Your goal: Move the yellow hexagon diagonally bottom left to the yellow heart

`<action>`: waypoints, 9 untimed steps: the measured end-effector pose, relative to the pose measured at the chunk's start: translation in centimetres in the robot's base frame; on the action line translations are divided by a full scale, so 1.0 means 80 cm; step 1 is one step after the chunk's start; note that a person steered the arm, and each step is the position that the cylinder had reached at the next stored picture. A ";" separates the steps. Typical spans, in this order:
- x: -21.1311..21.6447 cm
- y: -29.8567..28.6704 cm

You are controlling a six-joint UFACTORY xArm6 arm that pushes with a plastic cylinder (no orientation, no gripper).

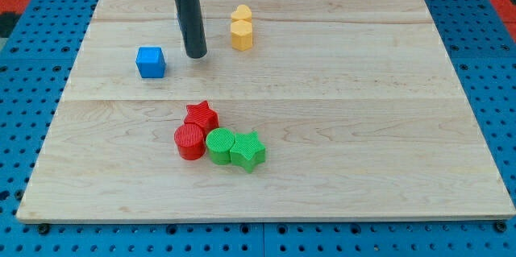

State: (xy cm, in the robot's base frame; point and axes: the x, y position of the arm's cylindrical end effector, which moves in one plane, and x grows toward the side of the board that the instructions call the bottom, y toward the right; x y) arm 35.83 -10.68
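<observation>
Two yellow blocks stand touching near the view's top centre. The upper one looks like the yellow heart and the lower one like the yellow hexagon, though their shapes are hard to tell apart. My tip rests on the board to the left of the lower yellow block, a short gap away, and to the right of a blue cube.
A cluster sits below centre: a red star, a red cylinder, a green cylinder and a green star, all touching. The wooden board lies on a blue pegboard.
</observation>
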 end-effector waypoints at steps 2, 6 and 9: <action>-0.016 -0.007; -0.058 0.101; -0.038 -0.055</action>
State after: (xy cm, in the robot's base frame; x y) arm 32.77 -15.11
